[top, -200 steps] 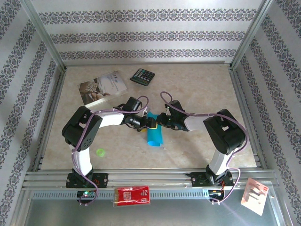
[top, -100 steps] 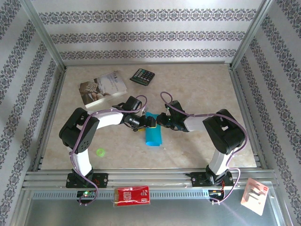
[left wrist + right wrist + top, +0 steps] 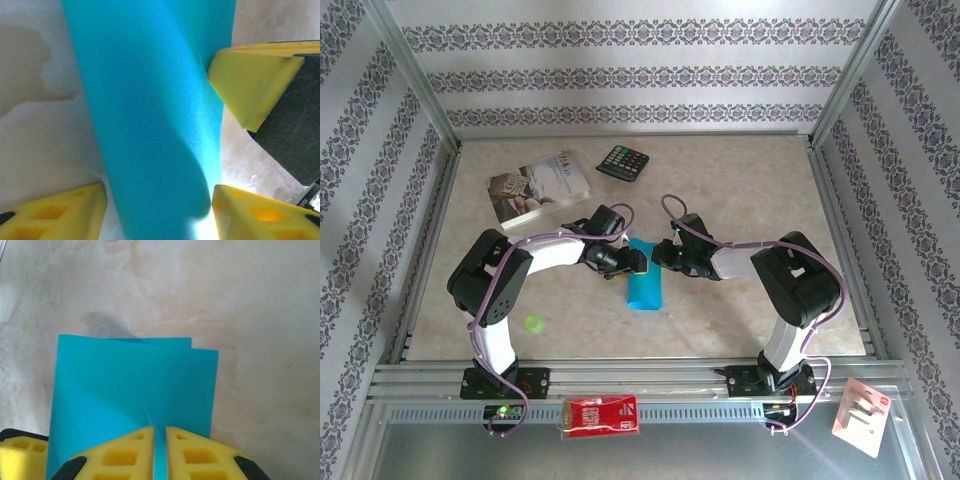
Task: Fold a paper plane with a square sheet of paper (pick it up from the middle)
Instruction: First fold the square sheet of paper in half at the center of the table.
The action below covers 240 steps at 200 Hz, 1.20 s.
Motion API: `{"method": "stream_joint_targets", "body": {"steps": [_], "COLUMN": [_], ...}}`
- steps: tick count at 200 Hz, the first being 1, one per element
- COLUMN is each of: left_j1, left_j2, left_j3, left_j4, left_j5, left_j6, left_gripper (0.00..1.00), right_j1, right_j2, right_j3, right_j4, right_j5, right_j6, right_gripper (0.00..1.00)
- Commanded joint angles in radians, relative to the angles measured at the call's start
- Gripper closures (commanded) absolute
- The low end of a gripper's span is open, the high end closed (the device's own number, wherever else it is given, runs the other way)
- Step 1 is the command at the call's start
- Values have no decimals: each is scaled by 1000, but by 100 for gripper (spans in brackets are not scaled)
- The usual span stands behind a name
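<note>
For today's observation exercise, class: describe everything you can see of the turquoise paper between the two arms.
The turquoise paper is thin, matte and unprinted, folded into a narrow layered strip; in the right wrist view its two far edges sit slightly offset. It lies on the beige table between the arms, long side running towards the bases. The right pincer is shut on one end; the left pincer stands open astride it.

Overhead; wrists close-up (paper [image 3: 645, 288] shared).
</note>
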Motion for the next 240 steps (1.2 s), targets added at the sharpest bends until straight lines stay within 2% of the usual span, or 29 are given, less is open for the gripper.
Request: {"method": "stream_joint_targets", "body": {"steps": [1,24,76,116,145,240], "left_j1": [-12,-12,-10,-2,12,13], "left_j2": [16,18,27,17,11,35], "left_j3": [3,10,3,-1,-15,-42], "left_j4": [-101,-104,-81,-59,-24,50], "left_j5": [-44,-29,-19,-4,11,-38], "left_j6": [14,25,22,17,-12,-106], "left_gripper": [47,57,66,68,71,72], "right_j1": [18,2,-66,-143,-164,-119], "right_j2": [14,-4,-96,-199,-236,-200], "right_j3": [-5,8,30,23,8,-33], "right_j4": [-6,-21,-78,-209,-270,-228], "right_j5": [-3,-30,-126,-126,-101,-122], "right_j6": [-8,-25,-88,-180,-229,-185], "right_gripper": [83,79,70,68,67,67]}}
